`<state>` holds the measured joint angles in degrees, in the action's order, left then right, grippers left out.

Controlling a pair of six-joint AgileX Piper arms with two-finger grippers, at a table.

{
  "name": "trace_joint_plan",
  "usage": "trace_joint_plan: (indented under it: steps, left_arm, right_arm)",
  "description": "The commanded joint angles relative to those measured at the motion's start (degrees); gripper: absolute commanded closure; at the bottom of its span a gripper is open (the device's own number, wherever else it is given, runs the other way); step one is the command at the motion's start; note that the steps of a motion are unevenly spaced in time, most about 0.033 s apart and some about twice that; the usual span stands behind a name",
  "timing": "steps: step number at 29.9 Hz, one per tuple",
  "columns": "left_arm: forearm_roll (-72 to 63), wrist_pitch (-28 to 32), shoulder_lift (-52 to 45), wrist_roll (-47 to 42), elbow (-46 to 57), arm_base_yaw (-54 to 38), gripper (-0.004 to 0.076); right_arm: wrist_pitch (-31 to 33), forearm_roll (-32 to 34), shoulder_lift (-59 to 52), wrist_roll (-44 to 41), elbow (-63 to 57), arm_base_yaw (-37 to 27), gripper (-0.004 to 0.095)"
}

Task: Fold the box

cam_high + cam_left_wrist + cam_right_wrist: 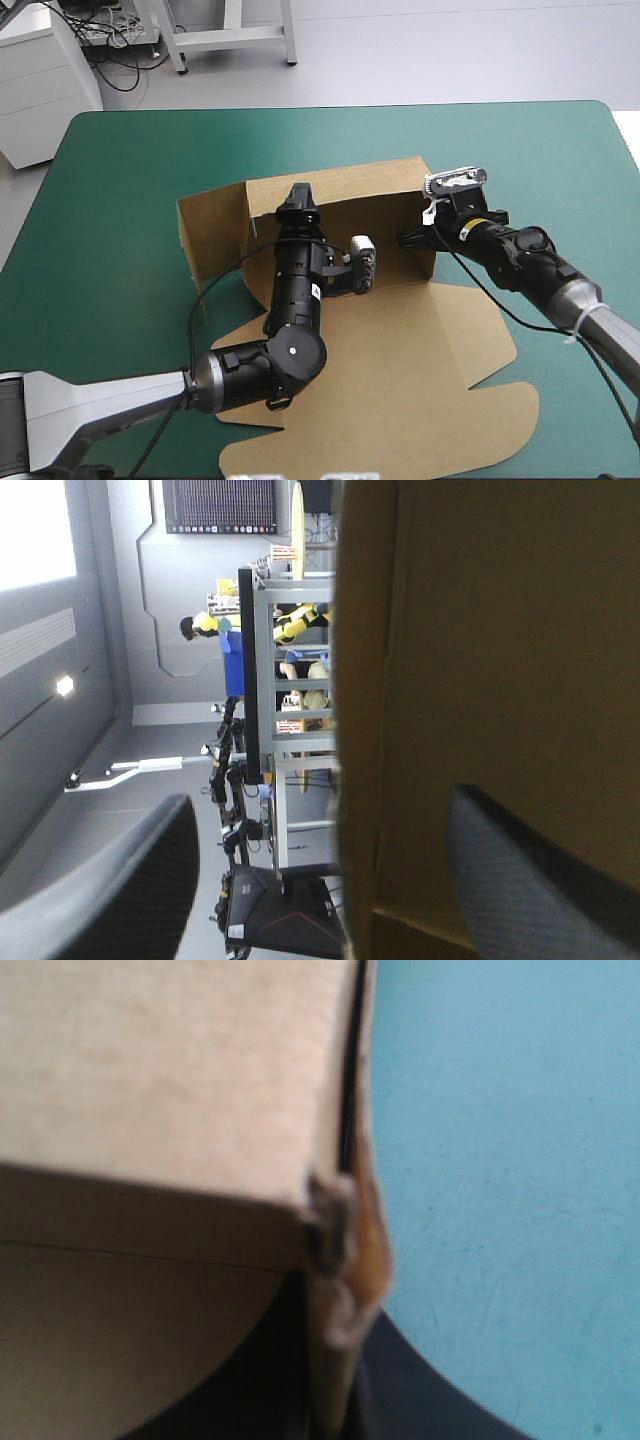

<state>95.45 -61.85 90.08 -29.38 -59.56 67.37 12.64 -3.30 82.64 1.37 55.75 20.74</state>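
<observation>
Box [400, 370] sits on desk [110, 160], far + side walls up, lid part flat on robot's side. R jaws clenched on box's right wall, prob. to keep it upright; wall edge runs between them. L jaws spread, box's far wall edge between them, ungripped, likely lining up a tuck.

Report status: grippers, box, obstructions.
Left gripper open, astride the far wall's top edge. Right gripper shut on the box at its right wall. Walls raised, lid flat. No obstruction seen.
</observation>
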Motion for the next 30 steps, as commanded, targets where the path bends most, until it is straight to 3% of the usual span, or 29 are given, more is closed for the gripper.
trace_joint_plan:
  steps: [1, 7, 9, 12, 14, 15, 18, 22, 26, 30]
  left_arm:
    - [1.89, -2.79, -2.31, -0.52, -1.58, 2.52, 0.0222]
    - [-1.30, -2.79, -2.31, 0.00, -1.58, 5.52, 0.0224]
    - [-2.61, -2.30, -2.31, 2.25, -1.58, 5.54, 0.0258]
    - [-5.57, -1.17, -2.31, 8.22, -1.58, 5.54, 0.0447]
    - [-8.35, -0.23, -2.31, 14.00, -1.58, 5.42, 0.0695]
    - [-9.90, 0.19, -2.31, 17.65, -1.70, 5.28, 0.0750]
    - [-18.42, 3.26, -2.64, 27.64, -2.85, 3.61, 0.0731]
    - [-44.62, 4.21, -3.04, 47.20, -9.88, -1.83, 0.0731]
    - [-70.98, -3.14, -3.04, 62.48, -19.94, -10.87, 0.0731]
    - [-86.11, -10.85, -3.04, 66.30, -29.71, -20.35, 0.0732]
  right_arm:
    - [-0.50, 1.12, 1.12, 0.48, 4.33, -1.34, 0.0929]
    - [0.81, 1.78, 3.10, 0.48, 7.50, -1.61, 0.0930]
    - [0.56, 1.78, 3.10, 0.48, 7.48, -1.61, 0.0930]
    - [0.93, 1.78, 3.10, 0.48, 7.48, -1.61, 0.0930]
    - [1.15, 1.78, 3.10, 0.48, 7.48, -1.61, 0.0930]
    - [1.33, 1.78, 3.10, 0.48, 7.48, -1.61, 0.0930]
    - [1.99, 1.78, 3.10, 0.48, 7.48, -1.61, 0.0930]
    - [2.83, 1.78, 3.10, 0.48, 7.48, -1.61, 0.0930]
    - [3.25, 2.87, 3.10, 0.48, 7.48, -1.61, 0.0930]
    - [3.99, 3.30, 3.10, 0.48, 7.48, -1.61, 0.0930]
